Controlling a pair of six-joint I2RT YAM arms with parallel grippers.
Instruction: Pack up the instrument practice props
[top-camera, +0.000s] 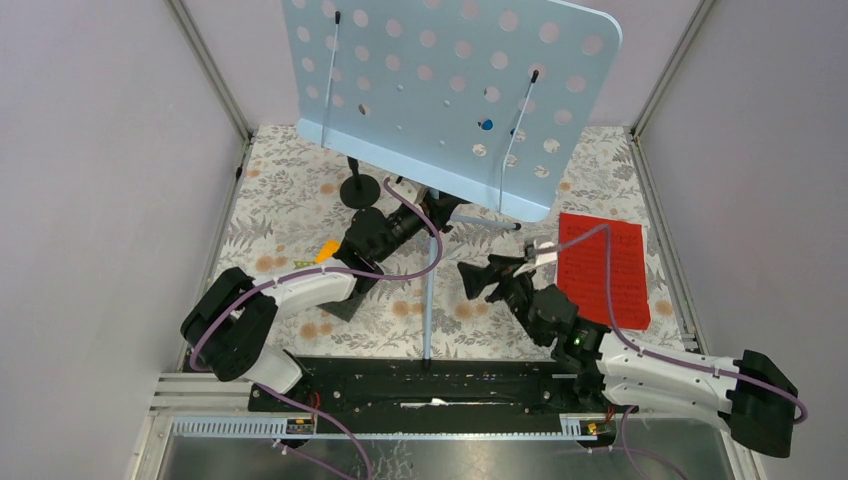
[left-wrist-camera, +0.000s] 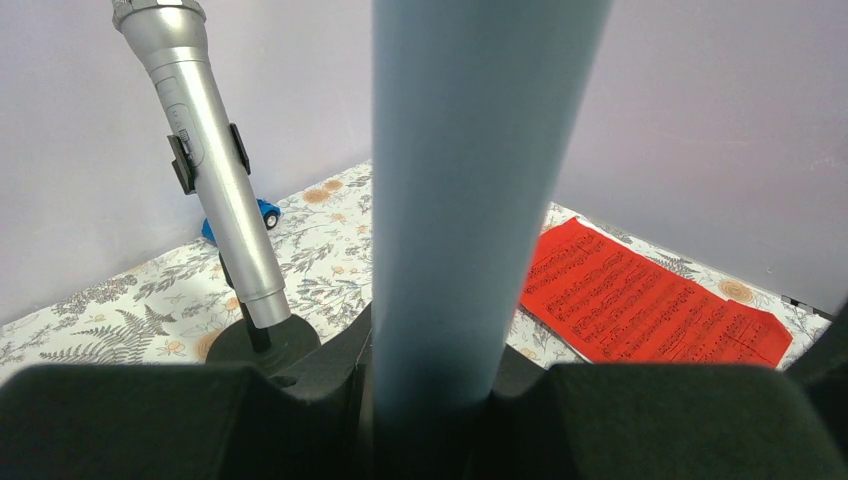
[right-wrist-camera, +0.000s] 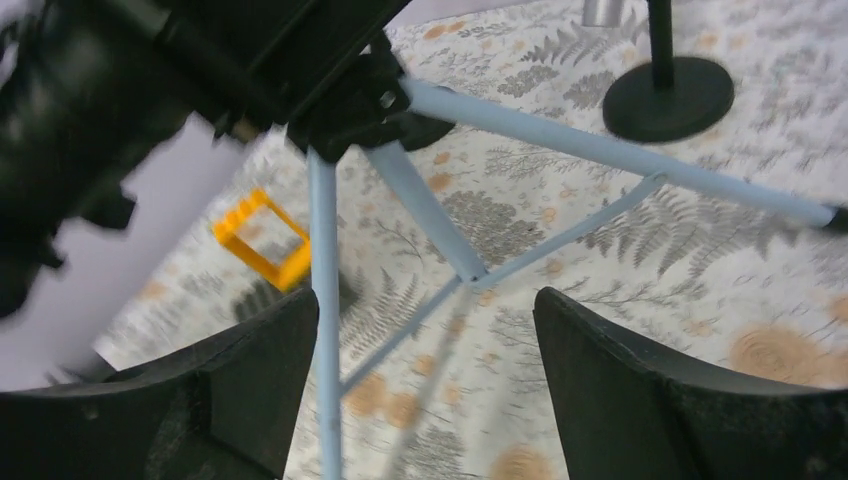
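Music stand (top-camera: 440, 90) pole (left-wrist-camera: 470, 180) is squeezed tight in the left pincer (left-wrist-camera: 430, 400), in the middle of the table (top-camera: 290, 200). The right pincer (right-wrist-camera: 425, 370) is wide open, holding nothing, near the stand's legs (right-wrist-camera: 420, 205). A red music sheet (top-camera: 603, 268) lies flat on the right, and a silver microphone (left-wrist-camera: 210, 170) stands farther back.

Soft, even indoor light; top view sharp, wrist views partly blurred.

Top view: bright diffuse overhead light, a mild sheen on the sheet-music holder (top-camera: 440, 90) panel, and only faint soft shadows on the floral cloth (top-camera: 290, 200). Left wrist: the holder's pole (left-wrist-camera: 470, 200) is too close to the lens, so it looks soft and flat. The silver microphone (left-wrist-camera: 215, 170) is crisp with a highlight streak, the red music sheet (left-wrist-camera: 640, 300) is readable, and the left gripper (left-wrist-camera: 430, 410) is underexposed. Right wrist: the left arm (right-wrist-camera: 110, 110) is heavily blurred, the orange brick (right-wrist-camera: 262, 240) is smeared, the right gripper (right-wrist-camera: 425, 300) is near-black and grainy, and the cloth goes soft toward the bottom.
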